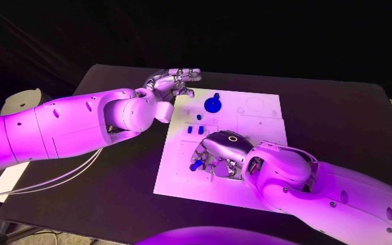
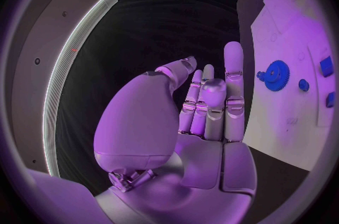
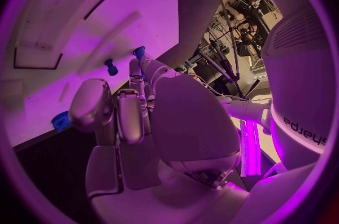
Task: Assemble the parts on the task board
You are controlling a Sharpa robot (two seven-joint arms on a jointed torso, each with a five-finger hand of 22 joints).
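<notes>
1. The right hand [image 1: 219, 157] is lowest in the head view, lying over the near half of the task board [image 1: 181, 180], palm down with its fingers curled toward the plate's surface.
2. A small blue part [image 1: 196, 165] sits at the tips of that hand's fingers [image 1: 203, 155]; the right wrist view shows a blue piece [image 3: 139, 52] right at a fingertip, so the hand appears to pinch it, though the contact itself is small and partly hidden.
3. In the right wrist view a second small blue peg [image 3: 111, 67] stands on the board just beside the fingers, apart from them.
4. The same wrist view shows a blue toothed piece [image 3: 61, 121] at the board's edge, half hidden behind the hand.
5. Farther along, near the board's middle, two small blue blocks [image 1: 194, 130] stand side by side, close to each other, just beyond the right hand.
6. Toward the board's far edge lies a blue gear [image 1: 212, 105], flat on the plate; the left wrist view shows it as a toothed disc [image 2: 276, 75] with a small blue knob touching its rim.
7. The left hand [image 1: 171, 83] is farthest, held above the desk at the board's far left corner, off the plate. Its fingers [image 2: 234, 74] are stretched out and slightly apart, holding nothing.
</notes>
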